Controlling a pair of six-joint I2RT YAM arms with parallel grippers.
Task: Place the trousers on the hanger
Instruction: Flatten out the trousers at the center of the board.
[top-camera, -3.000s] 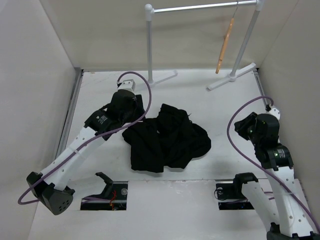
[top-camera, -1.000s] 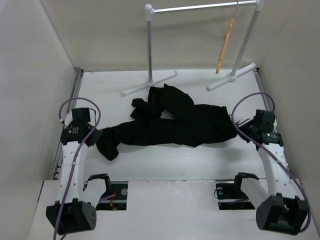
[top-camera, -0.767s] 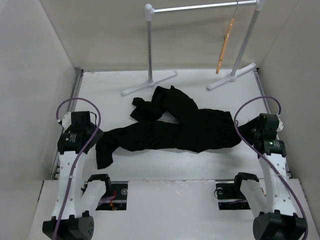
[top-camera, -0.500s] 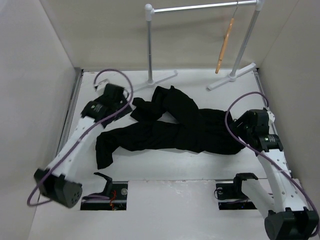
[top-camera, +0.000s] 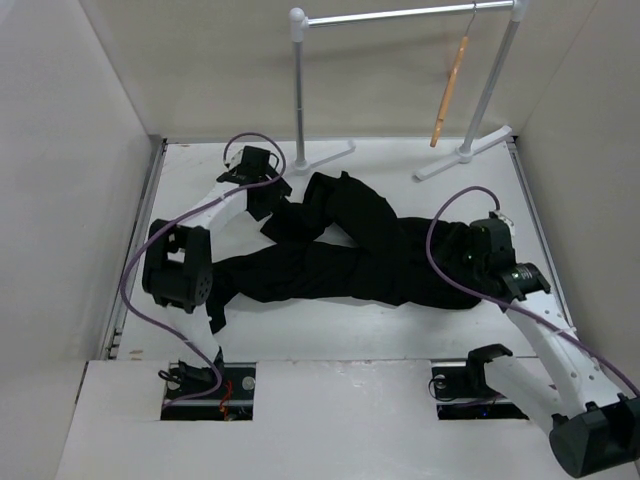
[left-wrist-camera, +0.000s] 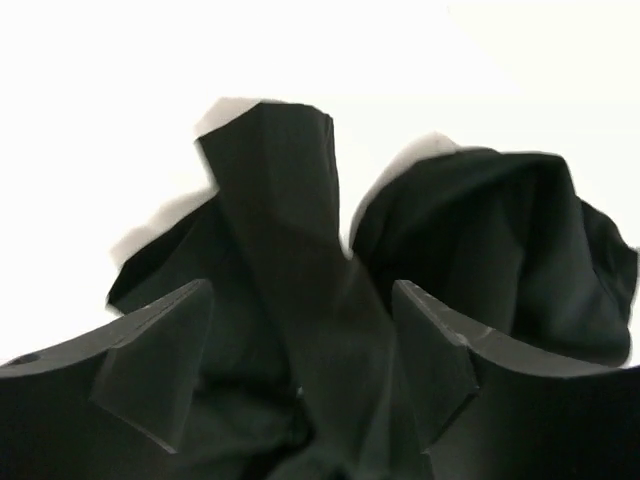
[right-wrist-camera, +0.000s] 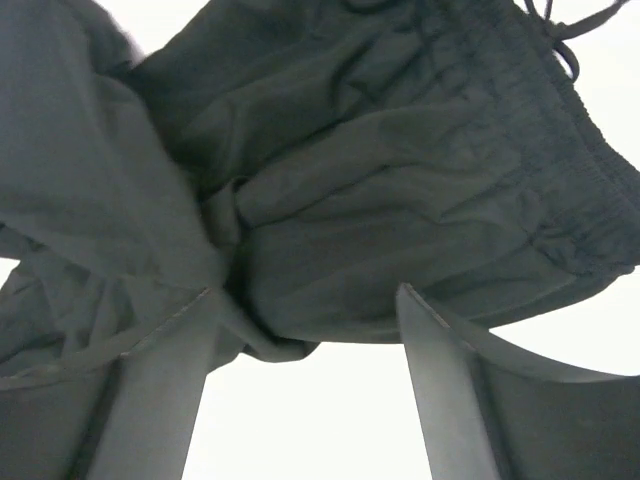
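Note:
The black trousers (top-camera: 350, 262) lie spread across the middle of the table, waistband to the right, one leg reaching left and the other bunched toward the back. My left gripper (top-camera: 267, 203) hovers over the bunched back leg; in the left wrist view it (left-wrist-camera: 300, 290) is open, with a fold of the trousers (left-wrist-camera: 290, 190) lying between the spread fingers. My right gripper (top-camera: 457, 255) sits at the waistband end; in the right wrist view it (right-wrist-camera: 308, 295) is open, the edge of the trousers (right-wrist-camera: 380, 150) between its tips. The tan hanger (top-camera: 450, 90) hangs from the rack's rail.
A silver rack (top-camera: 298, 90) stands at the back, its feet (top-camera: 300, 166) spreading onto the table just behind the trousers. White walls close in on the left, right and back. Two dark cut-outs (top-camera: 210, 385) lie near the arm bases.
Both grippers have let go of the stretched trousers and opened. The left arm swung from the left edge to the back leg; the right arm moved in over the waistband.

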